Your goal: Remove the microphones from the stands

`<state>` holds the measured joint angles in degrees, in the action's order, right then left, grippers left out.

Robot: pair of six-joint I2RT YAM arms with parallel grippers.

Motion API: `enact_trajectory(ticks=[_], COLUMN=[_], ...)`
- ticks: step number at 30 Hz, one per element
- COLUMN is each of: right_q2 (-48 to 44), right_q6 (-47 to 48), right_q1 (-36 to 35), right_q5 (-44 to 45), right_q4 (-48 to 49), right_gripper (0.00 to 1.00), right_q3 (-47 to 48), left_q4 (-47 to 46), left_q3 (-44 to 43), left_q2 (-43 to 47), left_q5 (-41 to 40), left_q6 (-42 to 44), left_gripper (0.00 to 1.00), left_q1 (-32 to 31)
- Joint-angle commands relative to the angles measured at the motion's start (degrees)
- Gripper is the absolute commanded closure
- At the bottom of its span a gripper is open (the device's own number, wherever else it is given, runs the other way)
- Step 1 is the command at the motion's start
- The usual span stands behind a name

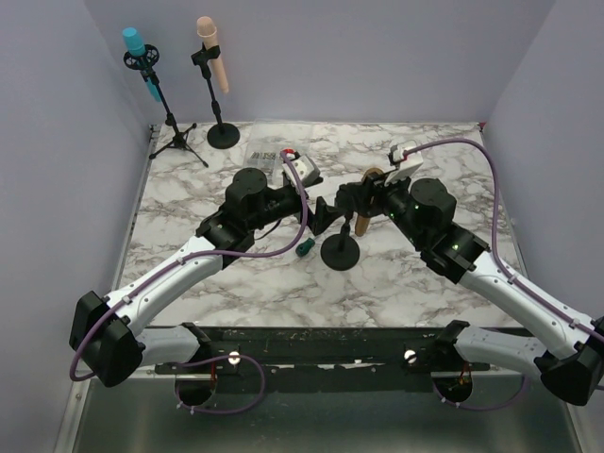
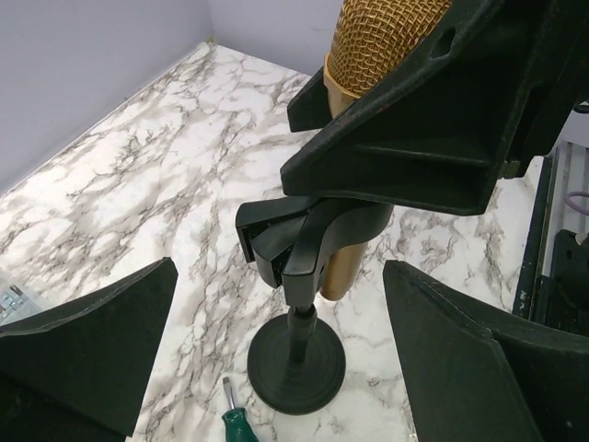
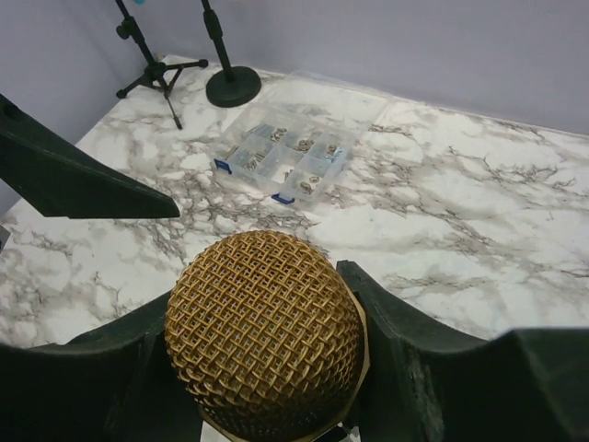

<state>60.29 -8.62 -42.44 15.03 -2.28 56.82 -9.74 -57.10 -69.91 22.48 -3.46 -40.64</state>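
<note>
Gold microphone (image 3: pixel 265 336) on its stand (image 2: pixel 294 368), well apart from table (image 1: pixel 406 288) edges; right hand (image 1: pixel 366 196) tight around its head, left hand (image 2: pixel 278 274) spread.

The top external camera sat high behind the near edge of the marble table (image 1: pixel 425 283) and looked down and forward, far enough back to take in nearly its whole top. The left wrist camera hung low and close, facing rightward across the table between its own fingers (image 2: pixel 92 341) at the side of the microphone (image 2: pixel 382 41) and its stand (image 2: pixel 296 368). The right wrist camera looked down from just above the microphone's mesh head toward the far left corner. All three shared the microphone; top and right wrist views also shared the parts box (image 1: pixel 267 154) and the round-based stand (image 1: pixel 223 134) at the back
</note>
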Motion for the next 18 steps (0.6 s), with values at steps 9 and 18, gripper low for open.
enact_trajectory(ticks=[9, 18], right_q2=[-1.8, -0.6], right_q6=[0.7, 0.6], right_q1=[-0.4, -0.3], right_q5=[-4.8, -9.4], right_q4=[3.8, 2.4], right_gripper=[0.99, 0.99], right_q3=[-2.1, -1.7], left_q4=[-0.3, -6.3], left_q3=[0.4, 4.7], left_q2=[3.5, 1.4], left_q5=[3.6, 5.7], left_q6=[-1.2, 7.3], left_gripper=[0.01, 0.01], left_q1=[-0.3, -0.1])
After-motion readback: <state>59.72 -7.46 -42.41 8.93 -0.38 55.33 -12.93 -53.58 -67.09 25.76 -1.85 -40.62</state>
